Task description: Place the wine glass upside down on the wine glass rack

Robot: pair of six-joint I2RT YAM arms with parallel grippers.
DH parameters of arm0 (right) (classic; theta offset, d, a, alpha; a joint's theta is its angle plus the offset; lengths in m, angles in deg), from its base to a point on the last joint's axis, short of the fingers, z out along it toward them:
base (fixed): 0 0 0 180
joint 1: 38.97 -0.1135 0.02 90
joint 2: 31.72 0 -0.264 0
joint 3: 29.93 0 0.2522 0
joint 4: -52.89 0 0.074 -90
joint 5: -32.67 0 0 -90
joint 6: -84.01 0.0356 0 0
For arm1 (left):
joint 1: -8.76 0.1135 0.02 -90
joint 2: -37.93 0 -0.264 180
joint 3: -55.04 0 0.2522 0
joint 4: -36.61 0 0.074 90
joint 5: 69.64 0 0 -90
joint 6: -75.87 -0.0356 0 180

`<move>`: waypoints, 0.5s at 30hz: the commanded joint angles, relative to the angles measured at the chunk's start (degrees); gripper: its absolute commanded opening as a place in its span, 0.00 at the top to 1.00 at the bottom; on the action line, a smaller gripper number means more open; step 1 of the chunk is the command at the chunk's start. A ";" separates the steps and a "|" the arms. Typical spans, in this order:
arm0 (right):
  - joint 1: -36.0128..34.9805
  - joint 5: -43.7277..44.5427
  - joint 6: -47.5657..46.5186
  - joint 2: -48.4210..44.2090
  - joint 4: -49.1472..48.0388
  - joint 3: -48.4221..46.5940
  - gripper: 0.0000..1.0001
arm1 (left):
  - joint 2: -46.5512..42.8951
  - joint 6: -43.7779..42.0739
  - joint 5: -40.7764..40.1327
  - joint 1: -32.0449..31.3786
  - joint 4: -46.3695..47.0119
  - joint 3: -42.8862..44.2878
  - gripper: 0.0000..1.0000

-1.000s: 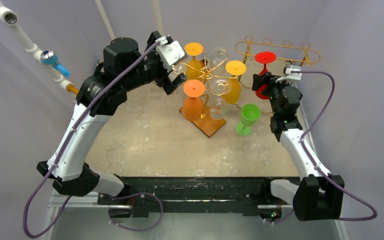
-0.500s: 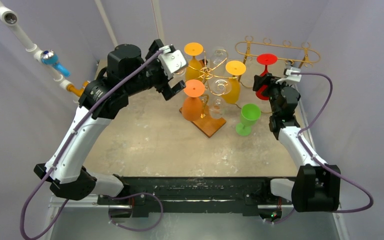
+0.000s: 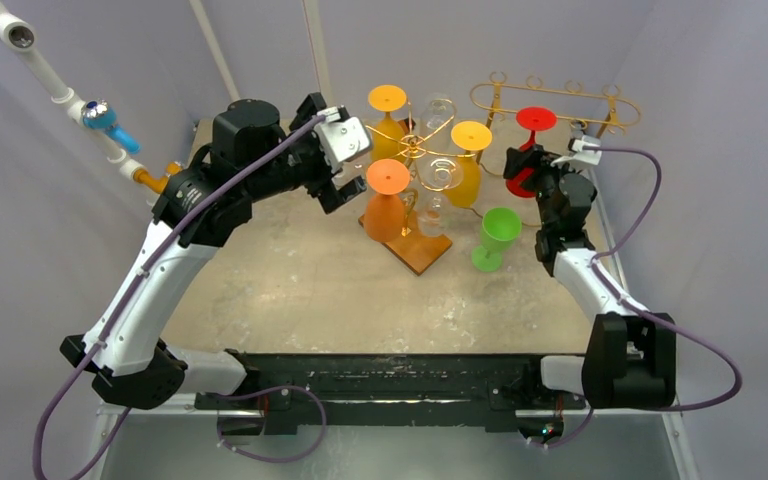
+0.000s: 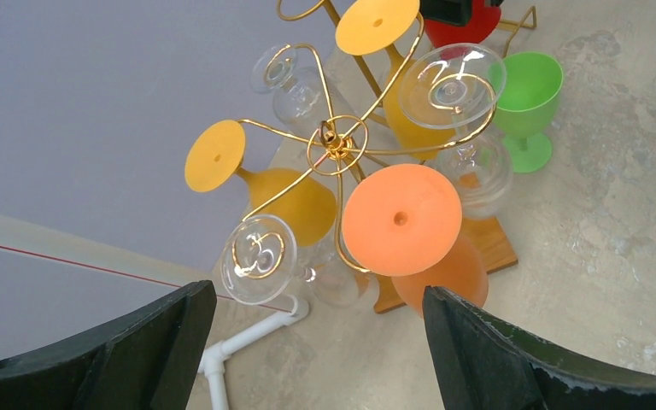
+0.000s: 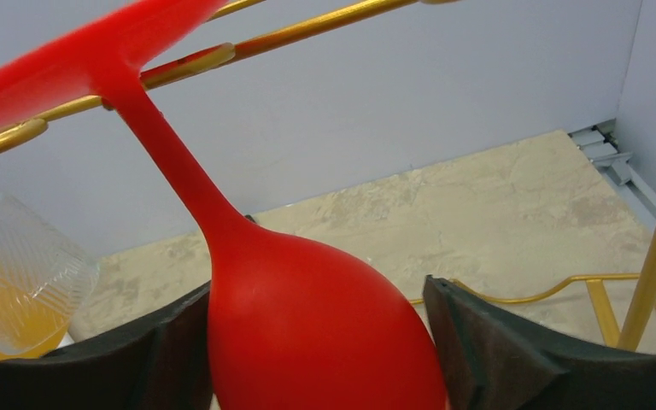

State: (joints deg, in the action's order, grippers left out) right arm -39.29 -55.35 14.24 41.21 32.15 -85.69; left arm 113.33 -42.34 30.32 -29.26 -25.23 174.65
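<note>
Grey walls, speckled table (image 3: 290,290) | red wine glass (image 5: 307,333) upside down, foot up at gold rack (image 5: 307,30), maybe resting there, hard to see | right gripper (image 5: 316,359) squeezes its smooth round bowl | left gripper (image 4: 316,342) wide open, empty | light, slippery, could crack: hold bowl gently

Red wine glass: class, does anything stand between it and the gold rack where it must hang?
Nothing visible does. The red wine glass, upside down in the right pincer, already has its foot at the rail of the gold rack, and no other glass hangs on that rack.
</note>
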 commanded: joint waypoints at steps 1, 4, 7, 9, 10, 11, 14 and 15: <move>0.06 0.10 1.55 0.00 -4.49 0.94 0.03 | -1.30 1.20 -4.54 -0.17 -4.60 0.07 0.00; 0.14 -0.67 1.14 -0.61 -3.39 1.39 0.01 | -1.26 0.99 -4.18 -0.14 -4.74 -0.01 0.00; 0.12 -0.40 1.22 -2.58 -3.10 2.76 0.01 | -1.05 1.06 -3.85 -0.14 -4.87 0.02 0.00; 0.10 0.10 1.48 -4.36 -1.59 3.26 0.01 | -1.03 0.98 -3.72 -0.12 -5.07 0.13 0.00; 0.13 0.23 1.56 -5.95 -0.38 3.32 0.01 | -0.92 1.01 -3.72 -0.18 -5.32 0.19 0.00; 0.10 0.29 1.69 -6.83 1.13 3.33 0.01 | -0.95 1.04 -3.72 -0.13 -5.40 0.24 0.00; 0.07 1.25 2.96 -13.12 7.01 3.49 0.01 | -1.04 1.13 -3.26 -0.13 -6.08 0.12 0.00; 0.10 1.24 3.28 -15.12 9.48 3.39 0.01 | -1.12 1.11 -3.14 -0.20 -6.35 0.15 0.00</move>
State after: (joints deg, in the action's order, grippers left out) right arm -39.29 -55.28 15.79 33.87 36.00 -82.10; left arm 113.30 -42.47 31.50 -29.26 -26.28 174.65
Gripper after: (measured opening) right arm 0.987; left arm 0.996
